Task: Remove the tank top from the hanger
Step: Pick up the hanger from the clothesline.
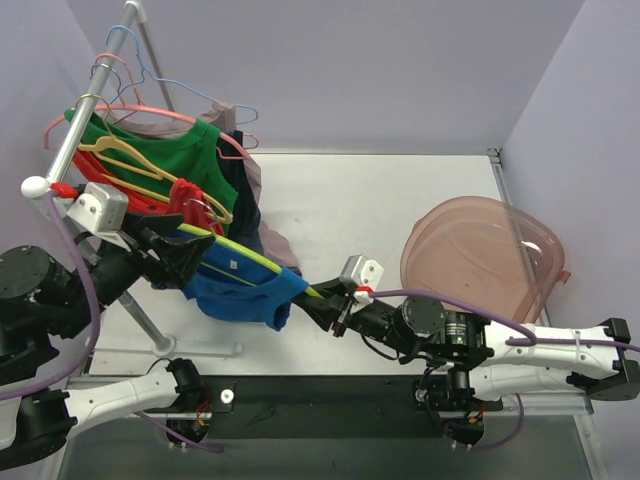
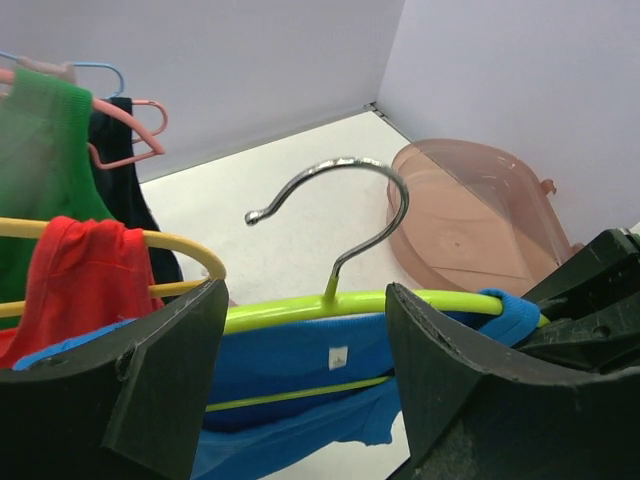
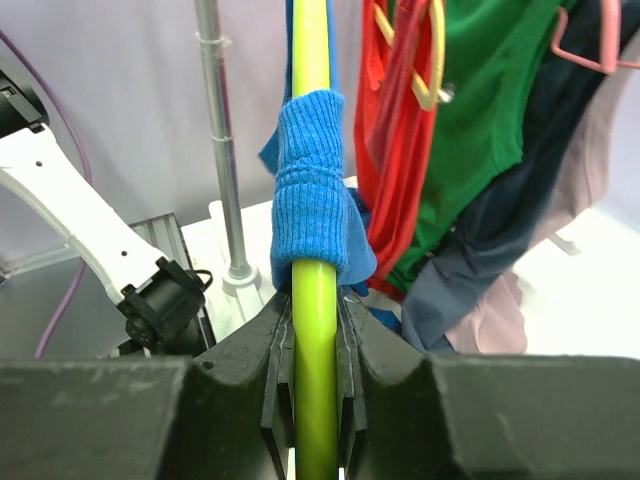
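A blue tank top (image 1: 240,285) hangs on a lime-green hanger (image 1: 252,259) held out in front of the clothes rack. My right gripper (image 1: 325,305) is shut on the hanger's right end; in the right wrist view the green bar (image 3: 313,330) runs between the closed pads, with the blue strap (image 3: 310,180) bunched just beyond them. My left gripper (image 2: 305,292) is open at the hanger's left side. Its fingers (image 2: 170,380) straddle the green bar (image 2: 300,310) and the blue cloth (image 2: 290,360) without pinching them. The metal hook (image 2: 370,200) stands free above.
The rack (image 1: 90,100) at the left carries green, red and dark garments on pink, yellow and blue hangers (image 1: 150,160). A pink translucent basin (image 1: 480,260) sits on the table at the right. The rack's pole and base (image 3: 225,200) stand close behind the hanger.
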`<state>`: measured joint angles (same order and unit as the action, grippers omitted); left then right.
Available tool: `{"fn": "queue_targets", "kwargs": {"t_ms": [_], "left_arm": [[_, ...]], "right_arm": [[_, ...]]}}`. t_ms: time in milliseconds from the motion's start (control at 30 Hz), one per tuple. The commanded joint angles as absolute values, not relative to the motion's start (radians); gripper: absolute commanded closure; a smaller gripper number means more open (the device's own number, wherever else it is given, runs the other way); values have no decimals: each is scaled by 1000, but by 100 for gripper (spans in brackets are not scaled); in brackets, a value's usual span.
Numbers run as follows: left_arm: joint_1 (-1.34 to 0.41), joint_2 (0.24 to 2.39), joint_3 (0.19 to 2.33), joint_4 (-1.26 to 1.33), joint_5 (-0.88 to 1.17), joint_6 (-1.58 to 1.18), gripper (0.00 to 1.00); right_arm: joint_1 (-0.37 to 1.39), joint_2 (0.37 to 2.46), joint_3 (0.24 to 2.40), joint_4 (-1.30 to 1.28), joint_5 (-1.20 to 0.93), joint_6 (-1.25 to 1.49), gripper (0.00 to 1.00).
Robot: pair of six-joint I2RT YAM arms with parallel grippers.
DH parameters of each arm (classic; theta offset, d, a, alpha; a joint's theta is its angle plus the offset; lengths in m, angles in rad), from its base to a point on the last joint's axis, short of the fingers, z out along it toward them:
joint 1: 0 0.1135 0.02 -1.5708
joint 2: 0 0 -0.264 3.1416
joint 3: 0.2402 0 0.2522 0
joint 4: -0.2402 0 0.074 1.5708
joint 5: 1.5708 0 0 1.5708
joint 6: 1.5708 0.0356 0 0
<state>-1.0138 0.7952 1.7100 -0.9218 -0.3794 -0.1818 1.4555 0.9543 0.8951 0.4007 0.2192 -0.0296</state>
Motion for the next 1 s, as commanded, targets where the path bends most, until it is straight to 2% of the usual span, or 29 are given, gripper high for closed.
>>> {"fn": "queue_targets", "kwargs": {"t_ms": [0,333,467,667,833,967], "left_arm": [[-1019,801,1651,-784,-322,-207,27],[-1017,833,1556,-689,-346,-209,37],[-1017,813,1514,-629,-370,-221,36],[-1017,818,1468,-592,-342,-236,29],[-1019,821,1433,-574,-345,-241,29],[-1017,816,1419,-566,-373,-238,35]], "right_arm": [[1457,862,873,551,275,-6,100],[1459,788,818,537,268,0,100],[1459,766,802,525,273,0,100],[1459,767,807,517,265,0,100],[1459,769,813,512,232,46,100],[1460,764,805,506,215,64,100]]}}
